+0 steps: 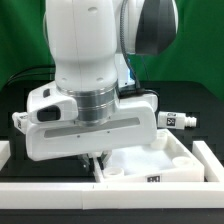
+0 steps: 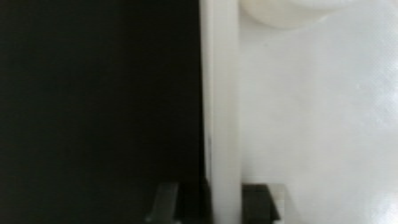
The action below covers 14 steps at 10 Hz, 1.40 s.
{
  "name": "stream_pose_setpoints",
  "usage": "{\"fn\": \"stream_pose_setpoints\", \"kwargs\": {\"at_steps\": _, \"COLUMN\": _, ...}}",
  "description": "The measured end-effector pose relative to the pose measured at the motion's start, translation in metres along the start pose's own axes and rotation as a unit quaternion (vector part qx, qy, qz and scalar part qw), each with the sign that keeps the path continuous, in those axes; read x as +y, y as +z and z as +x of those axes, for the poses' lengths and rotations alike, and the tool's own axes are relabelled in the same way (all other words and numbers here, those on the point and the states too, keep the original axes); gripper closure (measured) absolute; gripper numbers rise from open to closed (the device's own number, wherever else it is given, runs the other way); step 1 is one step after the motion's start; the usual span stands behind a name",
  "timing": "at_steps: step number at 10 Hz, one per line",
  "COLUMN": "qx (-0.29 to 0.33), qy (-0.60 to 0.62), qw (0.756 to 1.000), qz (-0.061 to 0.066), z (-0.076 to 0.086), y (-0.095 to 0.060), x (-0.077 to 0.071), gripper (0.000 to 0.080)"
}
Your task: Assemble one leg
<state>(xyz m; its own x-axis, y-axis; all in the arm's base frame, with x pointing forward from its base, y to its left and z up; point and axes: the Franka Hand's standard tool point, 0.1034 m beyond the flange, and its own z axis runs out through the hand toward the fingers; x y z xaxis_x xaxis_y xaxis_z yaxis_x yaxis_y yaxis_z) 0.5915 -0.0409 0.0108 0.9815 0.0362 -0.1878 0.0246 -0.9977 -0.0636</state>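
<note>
Leg, the small white tagged block, is lying on its side on the dark worktop toward the exterior view's right, just beyond the far edge of the large white panel and well apart from the gripper; you are not holding it, and nothing is touching it. You are hanging the arm low over the panel's side toward the exterior view's left, with the wrist housing hiding most of the contact from outside. In the wrist view the fingertips are showing as two dark tips at the panel's long straight edge, where white plastic is meeting black worktop, and a rounded socket is showing at the panel's far corner. The jaws are drawn together; they are nipping the edge. Judging from this pose, you are bracing or nudging the panel against the white rail in front, so that its sockets are sitting in a known place. The leg is probably being left clear at the side for a later pick, so the fitting step is not yet begun.
</note>
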Motion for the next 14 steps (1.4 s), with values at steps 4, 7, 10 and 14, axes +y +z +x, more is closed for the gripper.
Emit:
{"fn": "stream_pose_setpoints", "kwargs": {"at_steps": 4, "qx": -0.004, "qy": 0.082, "qw": 0.997, "qz": -0.007, "z": 0.001, "y": 0.001, "x": -0.019, "gripper": 0.0737}}
{"fn": "stream_pose_setpoints", "kwargs": {"at_steps": 7, "qx": -0.004, "qy": 0.073, "qw": 0.997, "qz": -0.007, "z": 0.001, "y": 0.002, "x": -0.019, "gripper": 0.0737}}
{"fn": "stream_pose_setpoints", "kwargs": {"at_steps": 10, "qx": -0.004, "qy": 0.066, "qw": 0.998, "qz": -0.007, "z": -0.005, "y": -0.004, "x": -0.024, "gripper": 0.0269}}
{"fn": "stream_pose_setpoints", "kwargs": {"at_steps": 14, "qx": -0.017, "qy": 0.051, "qw": 0.999, "qz": -0.001, "z": -0.059, "y": -0.057, "x": -0.035, "gripper": 0.0157}}
